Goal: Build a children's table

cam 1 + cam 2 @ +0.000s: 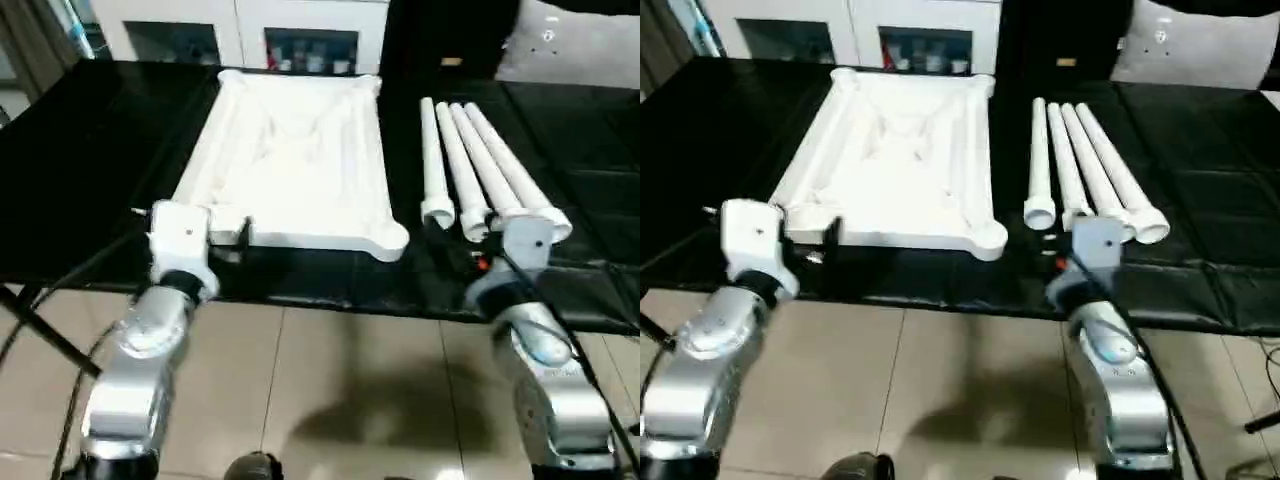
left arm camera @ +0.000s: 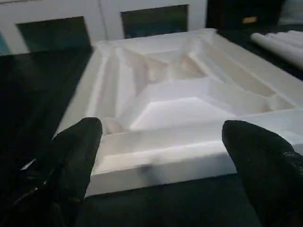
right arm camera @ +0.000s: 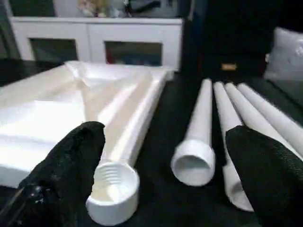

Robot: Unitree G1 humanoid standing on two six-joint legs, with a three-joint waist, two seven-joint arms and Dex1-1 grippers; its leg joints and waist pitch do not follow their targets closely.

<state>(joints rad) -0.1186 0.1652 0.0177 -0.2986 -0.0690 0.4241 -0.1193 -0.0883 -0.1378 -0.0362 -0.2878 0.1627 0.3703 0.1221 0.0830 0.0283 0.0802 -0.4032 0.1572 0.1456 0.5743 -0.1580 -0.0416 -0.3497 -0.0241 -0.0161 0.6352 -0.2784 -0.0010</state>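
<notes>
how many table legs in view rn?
4 legs, side by side on the black work table, to the right of the upturned white top. None screwed in.

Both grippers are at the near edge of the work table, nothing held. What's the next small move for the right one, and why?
Probably ease the right gripper forward around the nearest leg. Its fingers stand open and empty, that leg's open collar end lies between them, and the table top lies underside up with a threaded corner socket close beside it, ready for a leg.
</notes>
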